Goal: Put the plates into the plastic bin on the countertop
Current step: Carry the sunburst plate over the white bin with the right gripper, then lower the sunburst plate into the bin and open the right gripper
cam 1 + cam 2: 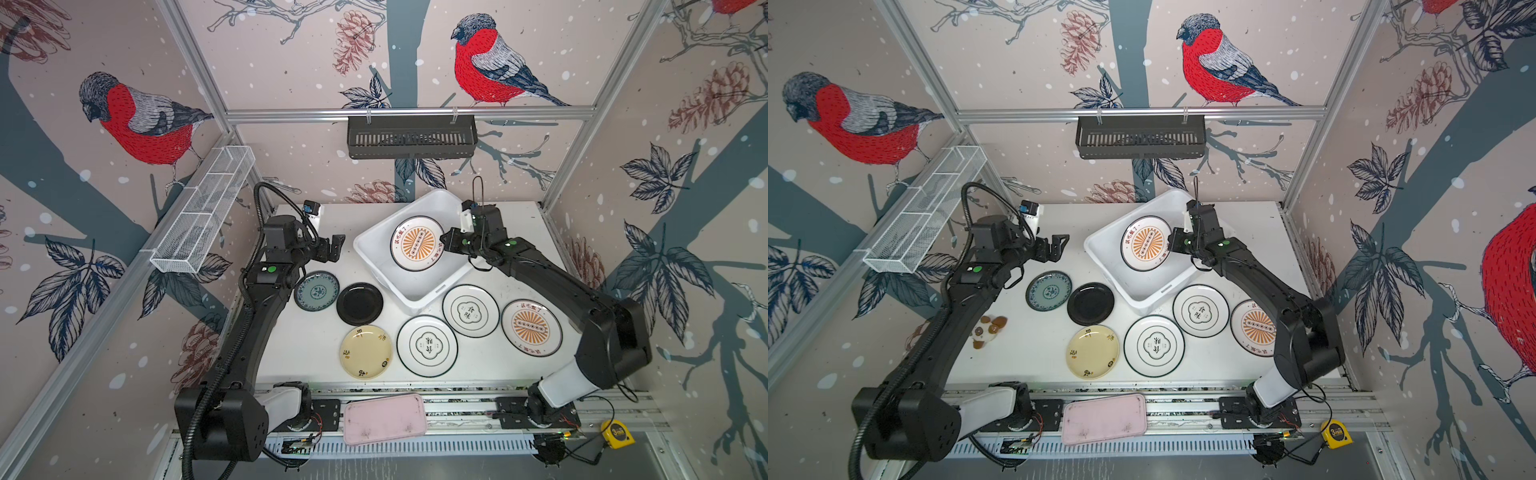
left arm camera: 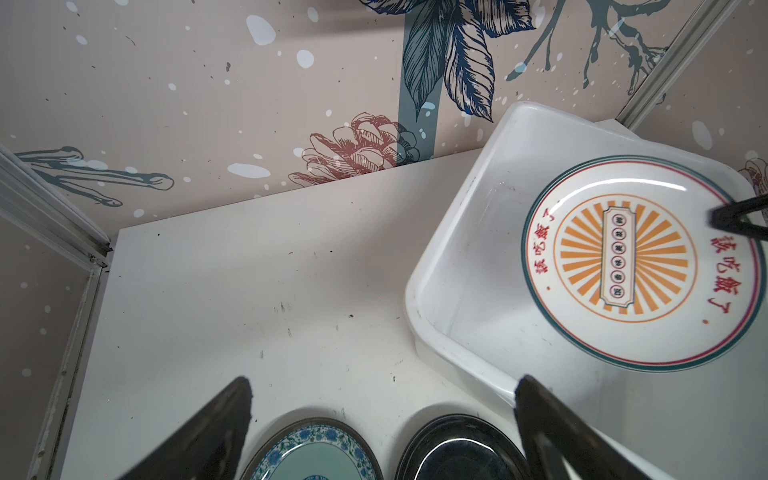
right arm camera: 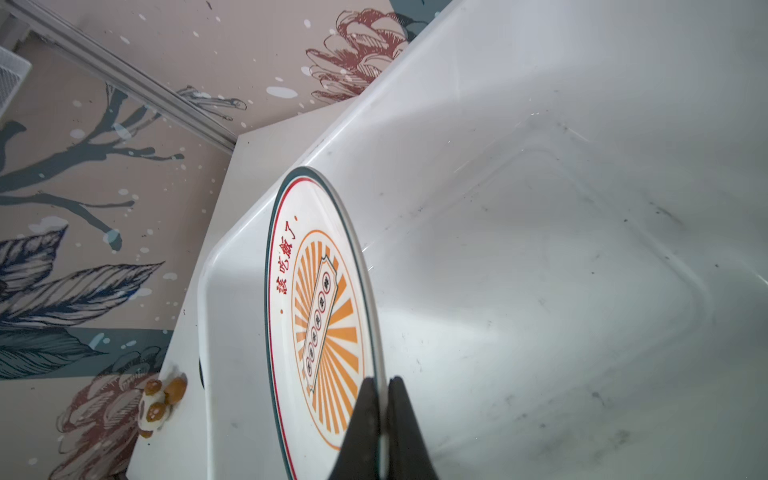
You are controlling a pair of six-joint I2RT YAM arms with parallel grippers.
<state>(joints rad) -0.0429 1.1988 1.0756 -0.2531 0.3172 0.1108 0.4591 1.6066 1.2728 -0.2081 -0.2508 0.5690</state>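
Note:
My right gripper is shut on the rim of an orange sunburst plate, holding it over the inside of the white plastic bin. On the countertop lie a teal plate, a black plate, a pale yellow plate, two black-rimmed emblem plates and a second sunburst plate. My left gripper hangs open above the teal plate and black plate, holding nothing.
A pink tray rests on the front rail, a yellow tape measure at the front right. A black slotted basket hangs on the back wall, a white wire shelf on the left wall. A small brown-and-white toy lies by the left arm.

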